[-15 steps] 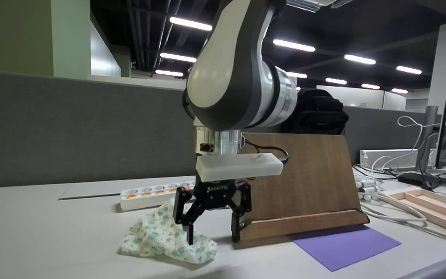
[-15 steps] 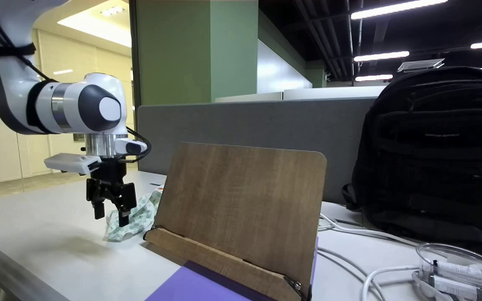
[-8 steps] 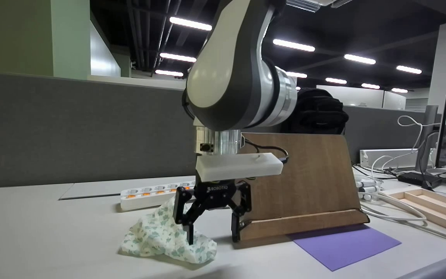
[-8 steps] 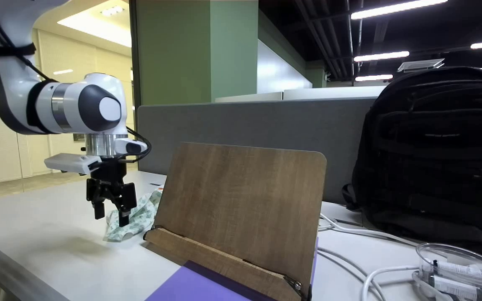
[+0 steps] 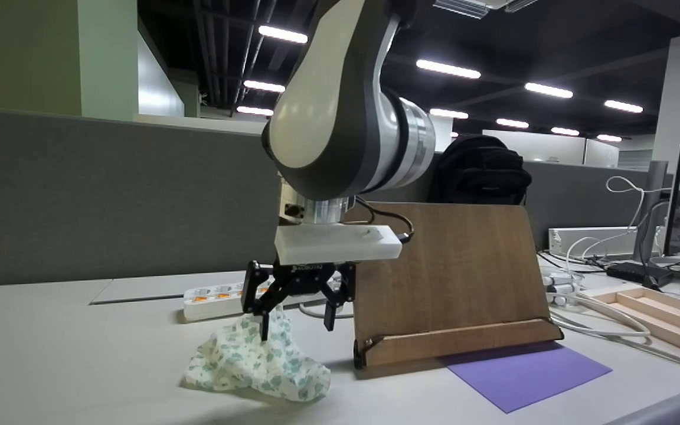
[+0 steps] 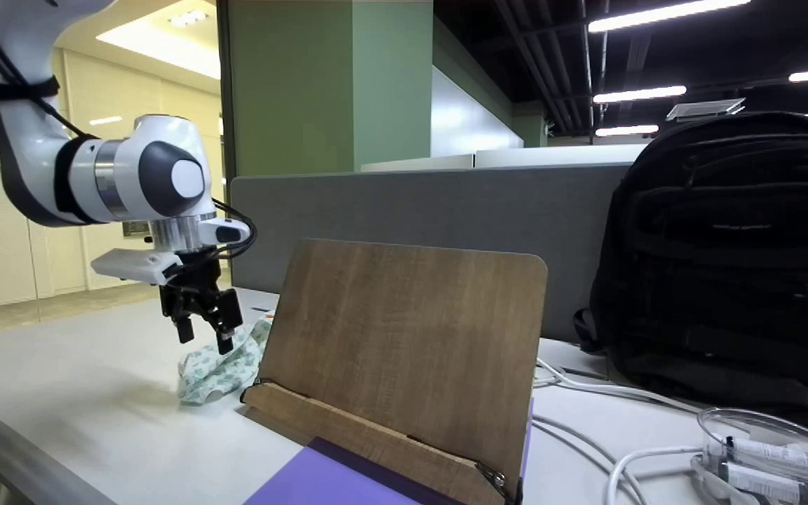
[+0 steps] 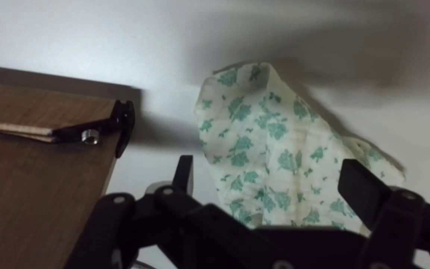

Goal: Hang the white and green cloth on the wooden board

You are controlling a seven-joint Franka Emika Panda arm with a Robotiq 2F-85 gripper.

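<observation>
The white and green cloth lies crumpled on the table, in both exterior views and in the wrist view. The wooden board stands tilted back with a ledge at its foot, beside the cloth, in both exterior views; its corner shows in the wrist view. My gripper is open and empty above the cloth, in both exterior views. In the wrist view its fingers are wide apart, with the cloth below and between them. Part of the cloth is hidden behind the gripper.
A white power strip lies behind the cloth. A purple sheet lies under the board's front. A black backpack, white cables, a clear container and a wooden tray are beyond the board. A grey partition stands behind.
Between half a second ago and now my gripper has risen and shifted toward the cloth's middle, tilting slightly. It stays open. The cloth and the board have not visibly moved.
</observation>
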